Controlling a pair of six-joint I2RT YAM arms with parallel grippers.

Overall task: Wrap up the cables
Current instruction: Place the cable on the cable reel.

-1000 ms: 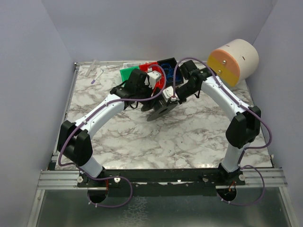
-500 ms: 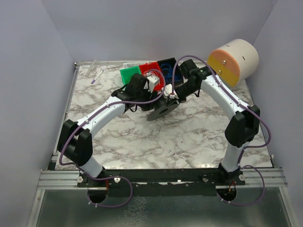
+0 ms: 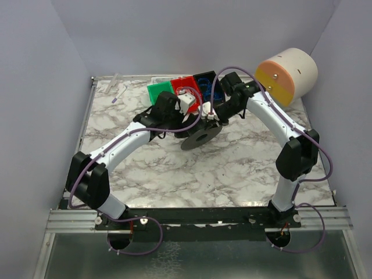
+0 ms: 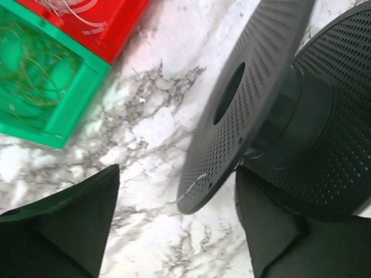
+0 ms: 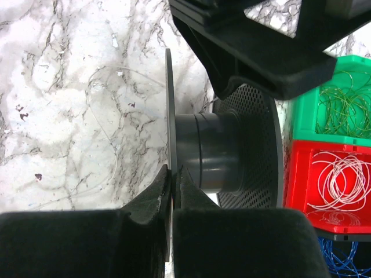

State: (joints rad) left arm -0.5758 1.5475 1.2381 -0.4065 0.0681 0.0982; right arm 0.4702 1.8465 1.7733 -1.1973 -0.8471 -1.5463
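The dark grey spool (image 3: 200, 135) stands tilted on the marble table between both arms. My right gripper (image 5: 173, 171) is shut on the thin edge of one spool flange (image 5: 169, 104). My left gripper (image 4: 177, 214) is open, its two dark fingers (image 4: 75, 214) either side of the rim of the other perforated flange (image 4: 243, 104), not touching it. A short whitish cable end (image 4: 188, 191) pokes out of that flange. A faint thin cable (image 5: 98, 116) loops over the table. More cables lie coiled in bins: green (image 5: 342, 110), whitish (image 5: 342, 179), blue (image 5: 342, 258).
The green bin (image 3: 160, 91), red bin (image 3: 186, 87) and black bin (image 3: 206, 81) sit in a row at the back, right behind the grippers. A large cream and orange cylinder (image 3: 288, 72) sticks out at the back right. Small items (image 3: 119, 90) lie at the back left.
My left wrist has drawn slightly back to the left and its jaws have spread wider. The spool is still in about the same place. My right gripper keeps its hold.
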